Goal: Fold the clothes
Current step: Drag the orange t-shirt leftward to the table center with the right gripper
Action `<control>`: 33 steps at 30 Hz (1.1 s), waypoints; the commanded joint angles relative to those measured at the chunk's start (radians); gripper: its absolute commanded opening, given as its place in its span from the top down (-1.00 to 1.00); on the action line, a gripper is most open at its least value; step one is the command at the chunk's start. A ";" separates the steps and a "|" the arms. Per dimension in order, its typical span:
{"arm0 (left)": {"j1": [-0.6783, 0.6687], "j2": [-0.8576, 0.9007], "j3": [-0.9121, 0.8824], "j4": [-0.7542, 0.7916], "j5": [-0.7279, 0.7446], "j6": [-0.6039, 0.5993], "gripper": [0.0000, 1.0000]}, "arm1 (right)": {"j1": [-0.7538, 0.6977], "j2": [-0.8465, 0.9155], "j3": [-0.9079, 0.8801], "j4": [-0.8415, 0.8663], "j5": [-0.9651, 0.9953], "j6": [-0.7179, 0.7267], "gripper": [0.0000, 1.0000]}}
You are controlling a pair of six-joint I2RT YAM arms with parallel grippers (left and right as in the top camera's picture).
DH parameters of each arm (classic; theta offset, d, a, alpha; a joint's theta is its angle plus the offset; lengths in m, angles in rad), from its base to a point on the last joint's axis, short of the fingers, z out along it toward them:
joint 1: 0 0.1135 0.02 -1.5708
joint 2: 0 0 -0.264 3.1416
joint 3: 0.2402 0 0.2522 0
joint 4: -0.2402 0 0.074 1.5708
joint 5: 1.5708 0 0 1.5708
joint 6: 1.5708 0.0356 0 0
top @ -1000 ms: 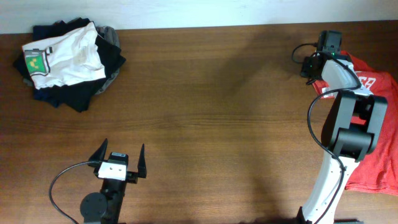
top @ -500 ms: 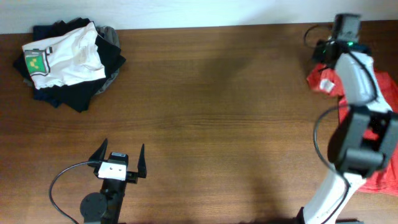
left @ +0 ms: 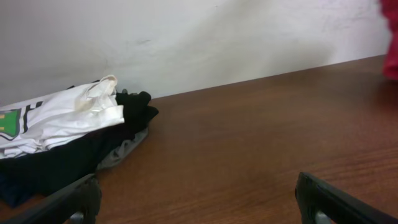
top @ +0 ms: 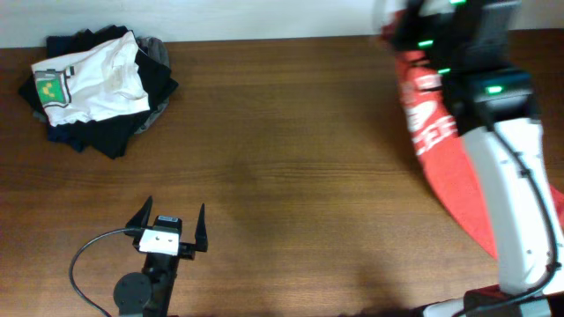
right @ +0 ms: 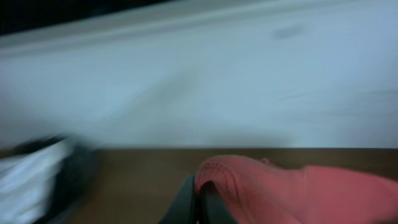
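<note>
The clothes, a red-orange T-shirt (top: pixel 438 132) with white lettering, hang in a long strip from my right gripper (top: pixel 407 35) at the back right of the table. Its lower end trails toward the right edge. In the right wrist view the right gripper (right: pixel 198 190) is shut on a fold of the red fabric (right: pixel 298 190); the picture is blurred by motion. My left gripper (top: pixel 170 216) rests near the front left, open with nothing between its fingers. The left wrist view shows that gripper (left: pixel 199 202) over bare wood and a sliver of the red shirt (left: pixel 392 37) at the right edge.
A pile of other garments lies at the back left: a white T-shirt (top: pixel 92 75) with a green-yellow print on top of black and grey ones (top: pixel 115 132). The same pile (left: pixel 56 118) appears in the left wrist view against the white wall (left: pixel 199 37).
My right arm has risen and swung left, pulling the red T-shirt up off the table's right side so it now hangs stretched. The left arm has not moved.
</note>
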 commanded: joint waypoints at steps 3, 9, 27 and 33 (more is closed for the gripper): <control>0.003 -0.004 -0.008 0.002 -0.004 -0.009 -0.99 | 0.334 0.056 0.016 0.007 -0.096 0.047 0.92; 0.003 -0.004 -0.008 0.002 -0.004 -0.009 -0.99 | 0.585 0.150 0.016 0.006 -0.080 0.045 -0.17; 0.003 -0.004 -0.008 0.002 -0.004 -0.009 -0.99 | 0.034 -0.029 0.011 -0.454 0.238 0.035 -0.97; 0.003 -0.004 -0.008 0.002 -0.004 -0.009 -0.99 | -0.205 0.117 0.008 -0.528 0.262 0.040 -0.97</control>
